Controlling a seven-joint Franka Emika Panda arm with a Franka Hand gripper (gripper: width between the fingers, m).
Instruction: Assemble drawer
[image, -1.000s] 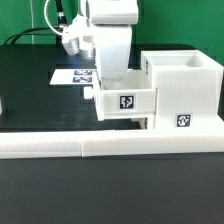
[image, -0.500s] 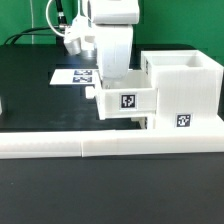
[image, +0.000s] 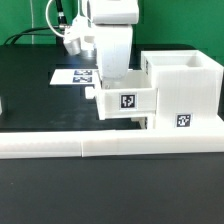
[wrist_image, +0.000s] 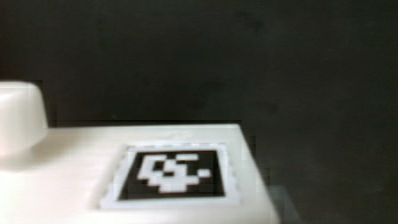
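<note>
The drawer's tall white housing (image: 186, 92) stands at the exterior view's right, with a tag on its lower front. A smaller white tray (image: 127, 102) with a square tag juts out of the housing's side, level and above the table. My gripper (image: 113, 84) comes straight down onto the tray's top edge. Its fingertips are shut on the tray wall. The wrist view shows a white tagged face (wrist_image: 169, 170) very close, with a rounded white part (wrist_image: 15, 120) beside it. No fingers show there.
A long low white border wall (image: 100, 147) runs across the front of the black table. The marker board (image: 70, 76) lies flat behind the arm. Cables hang at the back, at the exterior view's left.
</note>
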